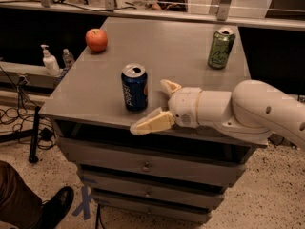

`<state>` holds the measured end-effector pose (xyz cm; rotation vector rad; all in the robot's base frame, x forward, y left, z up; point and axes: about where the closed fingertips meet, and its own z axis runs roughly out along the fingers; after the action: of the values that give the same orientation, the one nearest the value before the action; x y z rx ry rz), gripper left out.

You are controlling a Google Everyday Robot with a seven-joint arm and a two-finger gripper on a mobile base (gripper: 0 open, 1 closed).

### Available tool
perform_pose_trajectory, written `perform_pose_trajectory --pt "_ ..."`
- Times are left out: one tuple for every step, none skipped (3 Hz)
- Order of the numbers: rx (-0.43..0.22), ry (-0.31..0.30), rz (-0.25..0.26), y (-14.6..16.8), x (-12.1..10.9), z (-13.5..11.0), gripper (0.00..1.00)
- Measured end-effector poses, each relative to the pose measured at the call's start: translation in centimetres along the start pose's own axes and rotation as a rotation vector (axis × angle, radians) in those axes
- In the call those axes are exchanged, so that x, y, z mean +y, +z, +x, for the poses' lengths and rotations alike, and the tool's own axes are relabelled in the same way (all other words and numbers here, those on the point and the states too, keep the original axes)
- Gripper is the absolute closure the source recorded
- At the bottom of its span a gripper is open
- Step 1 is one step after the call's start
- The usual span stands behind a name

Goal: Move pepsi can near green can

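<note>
The pepsi can (134, 87) stands upright near the front edge of the grey cabinet top (162, 46), dark blue with white lettering. The green can (221, 48) stands upright at the far right of the same top. My gripper (151, 105) is open, just right of the pepsi can and not touching it. One cream finger (152, 122) reaches past the front edge; the other (170, 87) points toward the can from behind.
A red apple (96, 39) sits at the far left of the top. A white pump bottle (49, 61) and a small bottle (68, 58) stand on a ledge to the left. A person's shoe (55, 206) is on the floor at lower left. Drawers front the cabinet.
</note>
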<state>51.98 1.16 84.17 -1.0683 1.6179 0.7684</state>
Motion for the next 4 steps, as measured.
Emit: perform_pose_trajectory --pt "-0.041 0.020 0.015 2.5 -0.2 -0.1 0.00" --pt "-0.064 0.034 0.031 4.4 -0.1 -0.5 0.00" --pt "-0.071 0.036 0.040 6.3 0.2 -1.9 0.00" --pt "-0.059 0.037 0.053 7.3 0.6 -3.6 0.18"
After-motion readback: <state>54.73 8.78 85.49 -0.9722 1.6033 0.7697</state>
